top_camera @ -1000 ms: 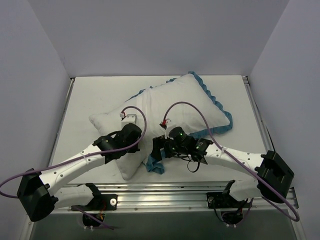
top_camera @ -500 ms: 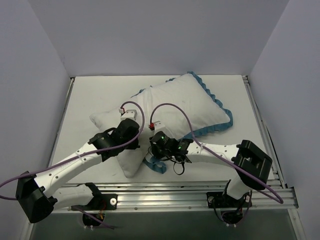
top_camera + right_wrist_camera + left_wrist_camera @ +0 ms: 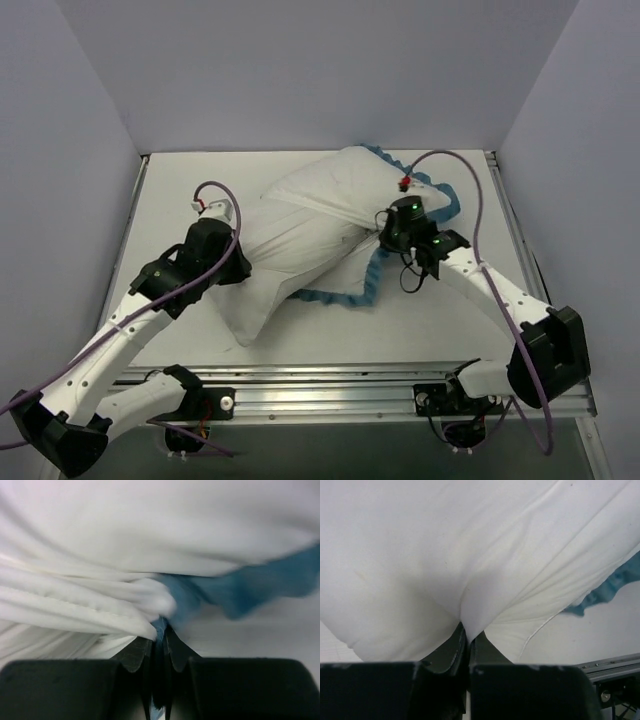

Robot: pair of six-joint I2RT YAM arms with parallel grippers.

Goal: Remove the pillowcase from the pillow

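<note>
Closest in first: my left gripper (image 3: 468,639) has its jaws pressed together on a fold of plain white cloth right at its tips. Going by the overhead view, that's the bare end of the pillow (image 3: 243,305) and not the cover, though up close white on white is hard to call. My right gripper (image 3: 160,629) is also pinched tight, with the blue ruffled trim (image 3: 235,592) and a bunch of white fabric caught between the fingers. So that one has the pillowcase (image 3: 340,190) by its open edge.

Progress-wise I'd say we're partway. The near-left end of the pillow sticks out past the trim, just beyond and below the left gripper. The rest of it is still inside the case, which bulges from the right gripper back toward the far side of the table (image 3: 180,185). The cloth between the two hands looks pulled into taut creases, so the arms seem to be working against each other the way I want. What's left is sliding the cover off the fat far half, which is most of the job.

In the way: the case is bunched up right at the right gripper, and I reckon that wad could snag on the stuffing. The right arm's purple cable (image 3: 470,185) loops up over the far corner of the case, near the right wall. The metal rail (image 3: 330,385) sits in front of both hands, well clear.
</note>
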